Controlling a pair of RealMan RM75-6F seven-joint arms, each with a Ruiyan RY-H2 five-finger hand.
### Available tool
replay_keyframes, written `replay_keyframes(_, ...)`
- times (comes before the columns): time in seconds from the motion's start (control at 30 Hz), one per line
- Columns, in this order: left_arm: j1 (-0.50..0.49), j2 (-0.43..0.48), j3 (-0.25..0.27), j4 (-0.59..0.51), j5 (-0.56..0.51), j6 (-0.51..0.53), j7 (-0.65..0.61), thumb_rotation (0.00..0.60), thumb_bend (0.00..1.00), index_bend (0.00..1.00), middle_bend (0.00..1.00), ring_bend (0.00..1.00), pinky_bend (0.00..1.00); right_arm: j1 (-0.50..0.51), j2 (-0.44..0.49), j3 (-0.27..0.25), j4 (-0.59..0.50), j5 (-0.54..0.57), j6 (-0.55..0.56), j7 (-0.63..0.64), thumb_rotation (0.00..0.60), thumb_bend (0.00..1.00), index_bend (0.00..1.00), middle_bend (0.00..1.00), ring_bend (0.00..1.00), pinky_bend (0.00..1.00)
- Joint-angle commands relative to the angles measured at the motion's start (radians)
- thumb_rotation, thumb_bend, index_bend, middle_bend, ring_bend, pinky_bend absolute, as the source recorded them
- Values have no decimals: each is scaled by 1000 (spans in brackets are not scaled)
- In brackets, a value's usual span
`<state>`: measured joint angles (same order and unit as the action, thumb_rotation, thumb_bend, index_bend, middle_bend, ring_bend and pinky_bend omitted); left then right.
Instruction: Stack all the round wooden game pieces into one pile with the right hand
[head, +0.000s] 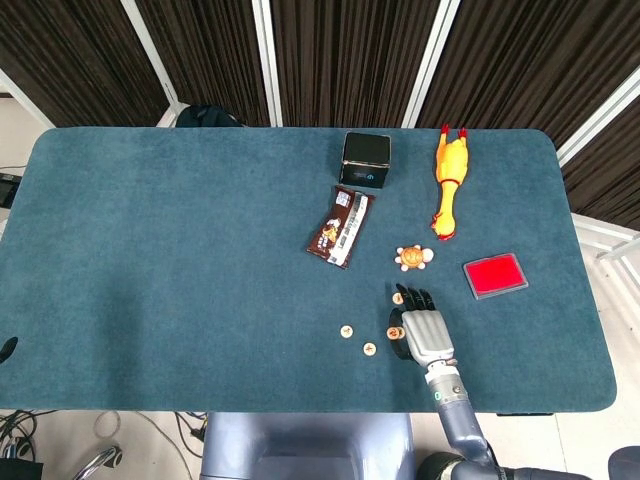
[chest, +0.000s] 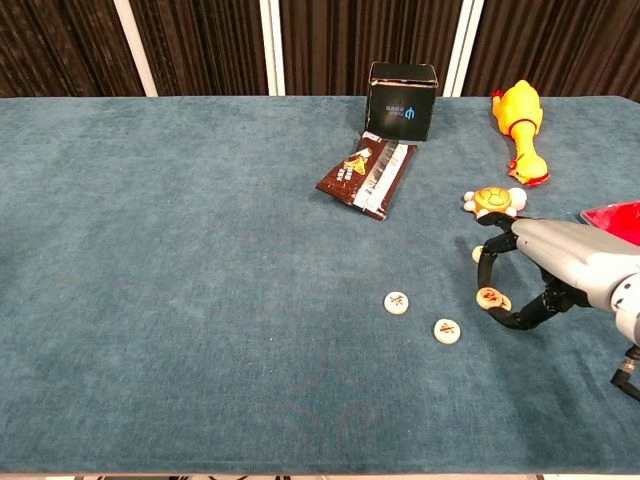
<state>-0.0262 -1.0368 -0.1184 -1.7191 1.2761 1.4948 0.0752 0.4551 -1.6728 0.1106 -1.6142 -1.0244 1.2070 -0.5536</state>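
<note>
Blue felt table (head: 180, 250); dark slatted wall (head: 340, 50) behind.

A table (head: 150, 250) with a dark blue-green cloth fills most of both views. In the upper middle of the head view a black box (head: 366, 159) stands on it. Just below lies a brown snack packet (head: 340, 227). To the right lie a yellow rubber chicken (head: 449, 180), a small toy turtle (head: 412, 257) and a red pad (head: 495, 275). Round wooden pieces (chest: 397, 302) lie lower, in the middle right.
</note>
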Motion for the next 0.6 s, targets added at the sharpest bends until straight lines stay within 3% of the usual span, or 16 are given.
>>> replay_keyframes(0.03,0,0,0,0,0,1,1,600,187,108,0,0,50,0,3,1,4,1,0,-1,600,424,523,0,0,0)
replay_keyframes(0.6,0,-1,1,0,-1,2,8,600,187,113,0,0,50,0,11,4,25,29,-20,-1,600,424,522,0,0,0)
